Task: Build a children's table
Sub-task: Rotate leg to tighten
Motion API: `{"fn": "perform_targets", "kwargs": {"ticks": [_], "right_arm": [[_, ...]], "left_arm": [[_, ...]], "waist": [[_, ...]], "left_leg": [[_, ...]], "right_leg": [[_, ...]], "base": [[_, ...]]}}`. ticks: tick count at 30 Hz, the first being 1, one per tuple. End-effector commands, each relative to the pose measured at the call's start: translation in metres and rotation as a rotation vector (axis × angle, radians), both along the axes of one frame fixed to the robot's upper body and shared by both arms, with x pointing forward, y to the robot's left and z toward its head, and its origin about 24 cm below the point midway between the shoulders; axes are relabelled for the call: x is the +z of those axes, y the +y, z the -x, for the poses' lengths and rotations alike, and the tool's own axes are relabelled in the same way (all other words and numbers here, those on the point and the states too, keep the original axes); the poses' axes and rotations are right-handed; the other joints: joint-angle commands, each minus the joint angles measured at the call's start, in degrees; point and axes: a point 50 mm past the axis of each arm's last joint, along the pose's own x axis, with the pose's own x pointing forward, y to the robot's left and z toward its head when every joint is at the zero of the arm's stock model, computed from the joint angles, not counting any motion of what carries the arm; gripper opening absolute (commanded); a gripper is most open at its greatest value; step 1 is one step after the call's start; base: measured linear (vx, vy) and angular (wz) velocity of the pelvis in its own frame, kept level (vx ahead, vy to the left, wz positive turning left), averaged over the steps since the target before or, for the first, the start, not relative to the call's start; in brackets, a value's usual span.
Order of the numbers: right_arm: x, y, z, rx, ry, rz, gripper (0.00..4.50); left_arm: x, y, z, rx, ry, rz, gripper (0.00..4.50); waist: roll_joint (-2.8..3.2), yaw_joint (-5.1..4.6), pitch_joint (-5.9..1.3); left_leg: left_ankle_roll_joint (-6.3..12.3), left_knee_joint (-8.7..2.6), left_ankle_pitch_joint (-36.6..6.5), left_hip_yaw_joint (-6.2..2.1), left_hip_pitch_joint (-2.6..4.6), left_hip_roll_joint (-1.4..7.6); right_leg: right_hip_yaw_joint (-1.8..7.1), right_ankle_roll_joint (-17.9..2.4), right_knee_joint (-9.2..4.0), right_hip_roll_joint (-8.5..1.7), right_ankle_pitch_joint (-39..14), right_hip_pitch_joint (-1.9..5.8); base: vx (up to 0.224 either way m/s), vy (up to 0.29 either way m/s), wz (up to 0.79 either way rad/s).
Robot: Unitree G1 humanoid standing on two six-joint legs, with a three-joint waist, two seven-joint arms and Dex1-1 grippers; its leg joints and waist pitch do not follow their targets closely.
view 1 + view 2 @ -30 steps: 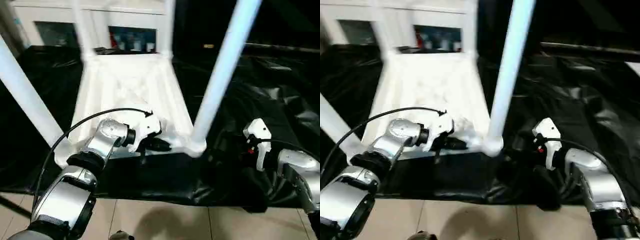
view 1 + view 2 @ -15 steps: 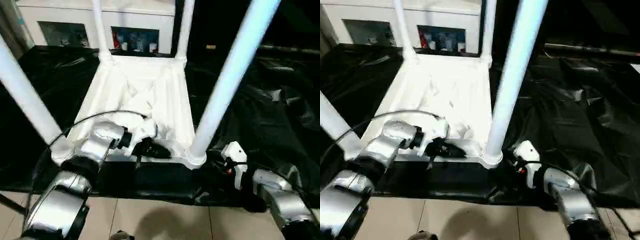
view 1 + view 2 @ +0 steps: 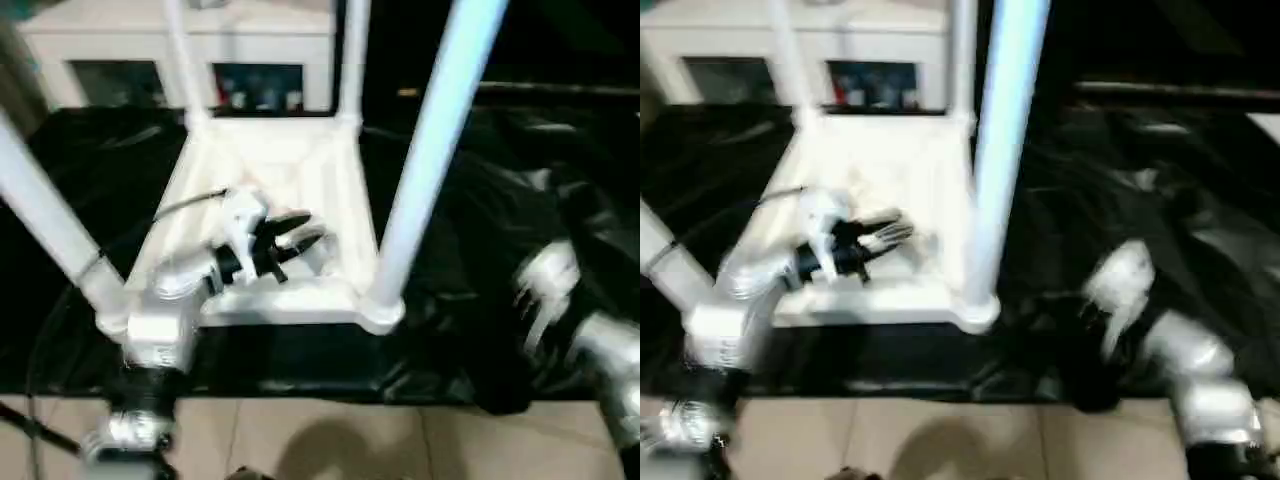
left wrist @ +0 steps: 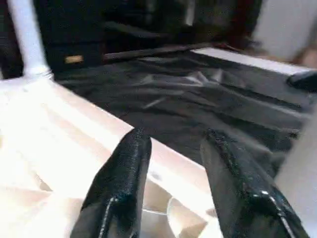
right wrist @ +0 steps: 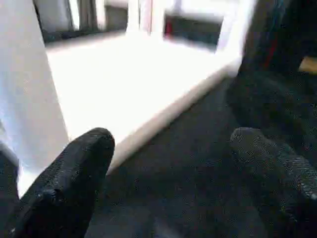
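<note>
Left tool [image 3: 300,232], fingers parted and empty, hovers over upturned tabletop [image 3: 330,170]; right tool [image 5: 168,168] wide.

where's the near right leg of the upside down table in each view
Left eye: near right leg rising right of centre from the corner socket.
Right eye: the leg just right of centre.
Left wrist: only a blurred pale edge; cannot tell.
Right wrist: broad white post beside the tabletop.
Shared landmark: the tabletop.
</note>
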Motion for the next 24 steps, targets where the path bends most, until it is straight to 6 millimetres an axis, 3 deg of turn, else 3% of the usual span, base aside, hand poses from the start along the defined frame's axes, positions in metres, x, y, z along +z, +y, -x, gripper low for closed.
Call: {"fn": "perform_targets", "kwargs": {"ticks": [1,4,5,8,9,11,13,15,16,17,18,20,23,24], "right_arm": [[-0.001,0.001,0.002,-0.051,-0.001,-0.023,4.19],[0.014,0.001,-0.005,-0.137,-0.081,-0.095,4.19],[0.014,0.001,-0.005,-0.137,-0.081,-0.095,4.19],[0.026,0.004,-0.014,-0.319,-0.129,-0.171,4.19],[0.025,0.008,-0.015,-0.349,-0.124,-0.178,4.19],[0.018,0.016,-0.015,-0.382,-0.105,-0.174,4.19],[0.007,0.025,-0.016,-0.421,-0.073,-0.12,4.19],[-0.004,0.032,-0.018,-0.488,-0.017,-0.103,4.19],[-0.006,0.035,-0.018,-0.494,-0.018,-0.098,4.19],[-0.006,0.037,-0.019,-0.496,-0.024,-0.091,4.19],[-0.01,0.042,-0.02,-0.484,-0.014,-0.085,4.19],[-0.017,0.057,-0.023,-0.435,0.015,-0.071,4.19],[-0.021,0.068,-0.025,-0.392,0.032,-0.048,4.19],[-0.022,0.068,-0.025,-0.403,0.035,-0.049,4.19]], "left_arm": [[0.001,0.002,0.003,0.051,-0.013,-0.02,2.36],[-0.007,0.0,0.006,0.112,0.033,-0.007,2.61],[-0.007,0.0,0.006,0.112,0.033,-0.007,2.69],[-0.016,-0.002,0.012,0.243,0.058,-0.031,2.88],[-0.017,-0.002,0.015,0.26,0.068,-0.022,2.99],[-0.02,0.0,0.019,0.295,0.073,-0.022,3.13],[-0.018,0.002,0.023,0.331,0.054,-0.035,3.32],[-0.007,0.004,0.022,0.398,-0.059,-0.036,3.45],[-0.005,0.005,0.022,0.403,-0.077,-0.031,3.45],[-0.002,0.005,0.022,0.407,-0.094,-0.025,3.45],[-0.001,0.006,0.021,0.429,-0.103,-0.032,3.45],[-0.004,0.01,0.019,0.481,-0.087,-0.075,3.45],[-0.007,0.013,0.021,0.52,-0.063,-0.091,3.45],[-0.008,0.012,0.023,0.513,-0.06,-0.095,3.45]], "waist": [[-0.68,-0.38,-3.22],[-1.11,-1.15,-3.21],[-0.9,-1.22,-3.19],[-0.88,-2.13,-3.08],[-1.24,-2.19,-3.2],[-0.93,-2.37,-3.16],[-1.1,-2.72,-3.32],[-1.67,-2.94,-3.4],[-1.36,-3.0,-3.57],[-2.69,-3.02,-3.59],[-2.72,-2.65,-3.64],[-2.01,-2.41,-3.78],[-2.54,-2.39,-3.7],[-2.32,-2.2,-3.73]], "left_leg": [[2.07,-3.89,-20.4,-0.87,1.11,1.1],[1.81,-3.84,-21.0,-0.91,0.98,0.91],[1.75,-3.83,-21.3,-0.94,1.15,0.93],[1.36,-4.07,-21.3,-1.11,0.63,0.91],[1.24,-4.06,-21.1,-1.2,0.66,0.93],[1.21,-4.0,-21.0,-1.02,0.71,0.93],[0.73,-4.05,-20.5,-1.09,0.48,0.95],[0.93,-3.97,-20.1,-1.07,0.39,0.86],[0.99,-3.95,-19.8,-1.08,0.38,0.93],[1.29,-3.83,-19.4,-0.95,0.22,1.01],[1.53,-3.85,-18.3,-0.92,0.24,1.07],[1.75,-3.76,-16.2,-0.9,0.19,1.21],[1.83,-3.79,-15.7,-0.82,-0.01,1.24],[1.88,-3.72,-15.5,-0.79,0.15,1.25]], "right_leg": [[1.44,-5.9,-5.67,-2.12,-28.5,1.49],[1.3,-4.5,-5.87,-1.92,-30.3,1.18],[1.29,-4.5,-5.87,-1.95,-30.5,1.0],[1.23,-4.1,-5.7,-1.81,-29.8,1.06],[1.2,-3.3,-5.68,-1.83,-30.3,1.18],[1.45,-3.6,-5.82,-1.85,-29.5,0.84],[1.52,-3.6,-5.52,-1.72,-27.7,0.94],[1.56,-3.7,-5.31,-1.75,-26.8,1.02],[1.64,-3.8,-5.25,-1.81,-25.8,1.07],[1.65,-3.6,-5.27,-1.77,-25.2,1.08],[1.78,-3.9,-4.85,-1.92,-23.7,1.13],[1.92,-4.7,-4.32,-1.78,-19.1,1.04],[1.89,-6.0,-3.82,-1.73,-15.0,1.37],[2.01,-6.5,-3.77,-1.89,-14.6,1.36]], "base": [[0.0,0.0,0.0],[0.0,0.0,0.0],[0.0,0.0,0.0],[0.0,0.0,0.0],[0.0,0.0,0.0],[0.0,0.0,0.0],[0.0,0.0,0.0],[0.0,0.0,0.0],[0.0,0.0,0.0],[0.0,0.0,0.0],[0.0,0.0,0.0],[0.0,0.0,0.0],[0.0,0.0,0.0],[0.0,0.0,0.0]]}}
